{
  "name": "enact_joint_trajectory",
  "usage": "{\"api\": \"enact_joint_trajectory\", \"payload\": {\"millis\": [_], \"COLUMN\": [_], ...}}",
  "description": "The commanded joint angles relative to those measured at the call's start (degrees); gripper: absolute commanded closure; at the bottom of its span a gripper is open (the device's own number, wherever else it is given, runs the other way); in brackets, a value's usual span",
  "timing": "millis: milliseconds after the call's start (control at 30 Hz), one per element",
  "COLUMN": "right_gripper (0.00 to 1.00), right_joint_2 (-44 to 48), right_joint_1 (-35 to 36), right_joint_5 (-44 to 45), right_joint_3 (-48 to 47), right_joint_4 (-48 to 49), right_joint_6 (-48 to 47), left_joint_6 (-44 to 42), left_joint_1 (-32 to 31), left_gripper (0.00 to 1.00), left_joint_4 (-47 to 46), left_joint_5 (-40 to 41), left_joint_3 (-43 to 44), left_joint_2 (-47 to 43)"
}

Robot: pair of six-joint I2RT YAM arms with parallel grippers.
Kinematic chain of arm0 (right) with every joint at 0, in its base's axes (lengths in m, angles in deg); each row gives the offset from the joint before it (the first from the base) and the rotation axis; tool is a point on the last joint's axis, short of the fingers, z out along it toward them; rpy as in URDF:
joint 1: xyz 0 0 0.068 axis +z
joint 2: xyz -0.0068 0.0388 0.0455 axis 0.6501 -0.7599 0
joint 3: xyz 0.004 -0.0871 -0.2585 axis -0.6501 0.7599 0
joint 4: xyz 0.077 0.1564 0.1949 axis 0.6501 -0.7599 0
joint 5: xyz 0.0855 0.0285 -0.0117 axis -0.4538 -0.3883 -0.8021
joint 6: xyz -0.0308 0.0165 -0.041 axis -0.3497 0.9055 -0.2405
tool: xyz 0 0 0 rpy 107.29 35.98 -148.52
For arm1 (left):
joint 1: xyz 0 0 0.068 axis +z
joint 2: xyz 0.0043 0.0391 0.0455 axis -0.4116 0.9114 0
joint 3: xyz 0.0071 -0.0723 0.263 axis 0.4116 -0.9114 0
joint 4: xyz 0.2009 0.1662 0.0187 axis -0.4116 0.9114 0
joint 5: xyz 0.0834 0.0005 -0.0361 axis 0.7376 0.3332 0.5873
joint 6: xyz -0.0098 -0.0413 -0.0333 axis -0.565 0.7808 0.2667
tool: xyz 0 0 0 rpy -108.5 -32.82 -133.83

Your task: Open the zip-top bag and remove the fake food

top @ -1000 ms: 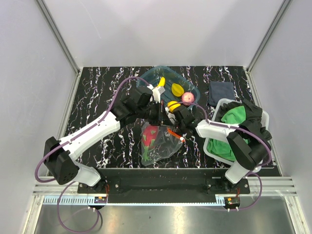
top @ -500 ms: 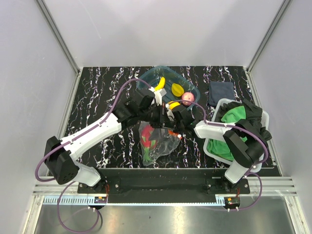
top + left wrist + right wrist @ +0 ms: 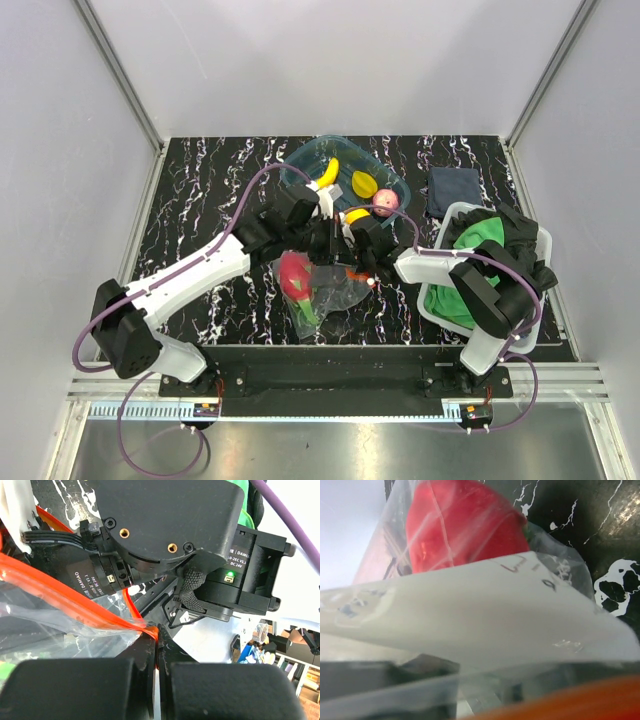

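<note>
We see the left end effector narrowed almost to nothing, its two black fingers pinching the red-orange zip strip of the zip-top bag. The bag hangs below and just near of it, clear and crumpled. A red fruit with a green stem sits inside the bag, to that end effector's near left.

The right end effector sits just beside the left one, at the same zip edge. From its wrist, plastic and a white label cover the view. The red fruit is close ahead and the orange strip crosses the bottom corner, so we cannot tell how its jaws stand. From the left wrist, the black body of the right arm fills the space straight ahead and blocks most of what lies beyond.

Beyond both end effectors is a teal tray holding more fake food: a banana, a yellow piece and a pinkish ball. To the right of the right end effector stands a white bin with a green cloth and a black one in it. A dark blue cloth lies beyond the bin.

The table is black with white marble veining. Pale grey walls with aluminium corner posts enclose it.
</note>
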State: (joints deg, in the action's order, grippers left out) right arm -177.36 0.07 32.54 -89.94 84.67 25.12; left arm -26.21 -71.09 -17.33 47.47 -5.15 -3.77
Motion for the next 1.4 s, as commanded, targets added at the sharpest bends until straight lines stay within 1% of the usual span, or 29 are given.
{"api": "enact_joint_trajectory", "payload": {"millis": [0,133,267,333,533,600,633,667,733,767,867,900,967,1000,1067,1200,1300,1367], "right_gripper": [0.74,0.87,0.94,1.0,1.0,0.99,0.97,0.91,0.82,0.74,0.63,0.56,0.5,0.44,0.39,0.36,0.27,0.25], "right_joint_2": [-1.1,-1.0,-0.3,0.4,3.3,4.1,4.1,4.1,3.2,2.7,0.8,-0.2,-1.0,-1.3,-1.0,-0.7,-1.6,-2.7], "right_joint_1": [0.3,0.3,0.2,0.2,0.2,0.2,0.2,0.3,0.2,0.2,0.3,0.3,0.2,0.3,0.2,0.2,0.2,0.2], "right_joint_5": [5.2,5.2,5.9,6.8,8.4,6.7,5.7,3.3,0.9,-1.4,-6.3,-7.4,-10.0,-10.5,-11.1,-6.1,-3.6,-2.6], "right_joint_3": [0.8,1.0,1.2,1.3,1.4,1.6,1.8,1.7,1.6,1.5,1.5,1.5,1.9,2.2,3.5,4.2,4.0,3.5], "right_joint_4": [-1.2,-0.5,-0.6,-1.1,-4.2,-4.2,-4.1,-4.1,-3.3,-3.4,-2.5,-2.3,-1.3,-0.7,1.6,0.8,2.4,3.7], "right_joint_6": [-2.9,-3.2,-3.7,-4.0,-5.5,-5.6,-5.4,-5.2,-4.9,-5.1,-6.2,-6.8,-7.1,-6.9,-6.7,-5.5,-4.7,-4.7], "left_joint_6": [0.8,0.6,0.3,0.4,0.5,0.6,0.6,0.6,0.5,0.3,0.8,1.2,1.7,2.0,2.3,4.4,4.7,4.9], "left_joint_1": [-0.8,-0.8,-0.7,-0.6,0.2,0.4,0.4,0.4,0.5,0.4,0.4,0.4,0.4,0.4,0.4,0.2,-0.2,-0.3], "left_gripper": [1.0,1.0,1.0,1.0,1.0,1.0,1.0,1.0,1.0,1.0,1.0,1.0,1.0,1.0,1.0,1.0,1.0,1.0], "left_joint_4": [-5.8,-5.5,-4.7,-4.8,-4.4,-4.3,-4.3,-4.3,-4.6,-4.7,-5.3,-5.8,-6.7,-7.1,-7.5,-9.7,-10.1,-10.1], "left_joint_5": [-1.5,-1.1,0.0,0.2,1.0,1.1,1.1,0.6,-0.2,-1.2,-2.1,-2.4,-3.4,-3.9,-4.7,-6.2,-6.4,-6.4], "left_joint_3": [0.5,-0.2,-1.4,-2.3,-4.4,-4.6,-4.8,-4.5,-4.1,-3.1,-1.2,-0.8,0.2,1.2,2.0,2.4,2.2,1.4], "left_joint_2": [-2.0,-2.9,-4.3,-4.9,-7.2,-8.0,-8.1,-8.0,-7.4,-7.0,-5.6,-4.8,-3.9,-3.3,-1.9,-0.4,-0.2,-0.4]}}
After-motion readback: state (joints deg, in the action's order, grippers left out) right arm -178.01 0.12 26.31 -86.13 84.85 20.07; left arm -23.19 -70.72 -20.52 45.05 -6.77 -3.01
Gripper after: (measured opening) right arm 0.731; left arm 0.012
